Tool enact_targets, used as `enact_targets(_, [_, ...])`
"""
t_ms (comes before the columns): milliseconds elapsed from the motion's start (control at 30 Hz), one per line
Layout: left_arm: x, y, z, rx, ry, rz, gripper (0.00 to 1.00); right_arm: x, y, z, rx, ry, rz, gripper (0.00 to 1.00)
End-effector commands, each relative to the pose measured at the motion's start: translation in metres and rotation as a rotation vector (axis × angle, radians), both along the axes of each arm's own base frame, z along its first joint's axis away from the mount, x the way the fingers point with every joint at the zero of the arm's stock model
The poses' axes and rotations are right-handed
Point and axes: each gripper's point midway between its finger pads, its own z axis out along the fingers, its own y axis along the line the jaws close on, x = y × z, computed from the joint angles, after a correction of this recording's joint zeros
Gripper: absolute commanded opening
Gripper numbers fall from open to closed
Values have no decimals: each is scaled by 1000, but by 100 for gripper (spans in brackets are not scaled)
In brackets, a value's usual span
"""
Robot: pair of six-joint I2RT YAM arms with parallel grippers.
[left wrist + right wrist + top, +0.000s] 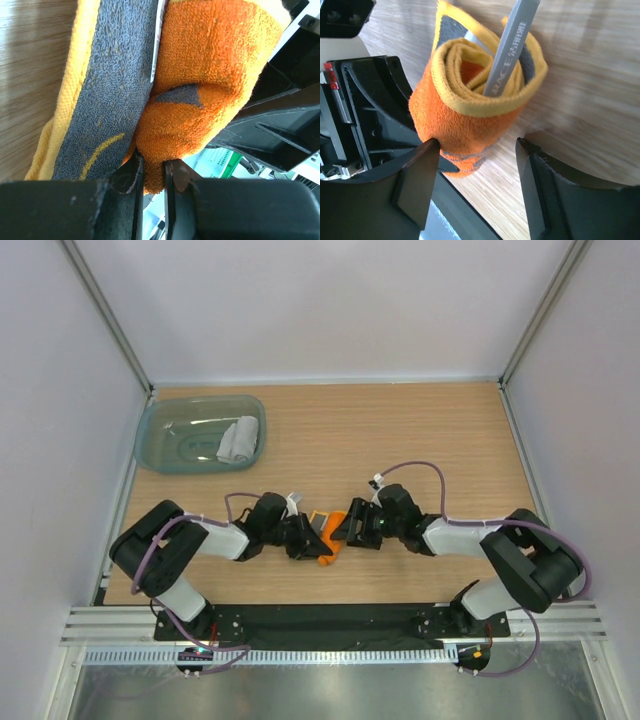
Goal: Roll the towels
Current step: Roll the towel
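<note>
Orange towel (466, 131) in a short roll, yellow-edged, grey inner face

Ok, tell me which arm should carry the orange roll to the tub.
Left: the left gripper pinches the orange towel, the tub sits on its side, and the right gripper stands open.

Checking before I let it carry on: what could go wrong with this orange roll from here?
1. The left pincer pinches only a thin fold of the orange towel; it could slip and the roll may loosen.
2. The right pincer stands open with the roll against one finger; closing might shove it sideways or squash it.
</note>
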Motion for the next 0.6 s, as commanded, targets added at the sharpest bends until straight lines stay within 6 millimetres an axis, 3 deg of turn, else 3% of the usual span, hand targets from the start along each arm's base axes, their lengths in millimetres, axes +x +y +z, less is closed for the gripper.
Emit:
enact_targets(0, [-7, 5, -7, 29, 39, -16, 0, 13, 13, 3, 35, -49, 7, 67])
enact_targets(33, [-7, 5, -6, 26, 35, -19, 0, 13, 14, 0, 32, -47, 9, 65])
enact_targets(67, [-9, 7, -8, 45, 21, -45, 0, 13, 19, -8, 28, -37, 21, 56])
enact_targets(133, [-10, 8, -9, 53, 24, -51, 1, 11, 19, -13, 20, -22, 21, 53])
enact_targets(267, [-9, 8, -4, 79, -10, -95, 4, 7, 16, -24, -16, 2, 15, 37])
enact_targets(400, [-7, 23, -1, 235, -79, -127, 8, 5, 11, -31, -66, 23, 2, 31])
enact_targets(567, [-1, 45, 6, 423, -204, -142, 28, -2, 10, -36, -120, 63, 13, 27])
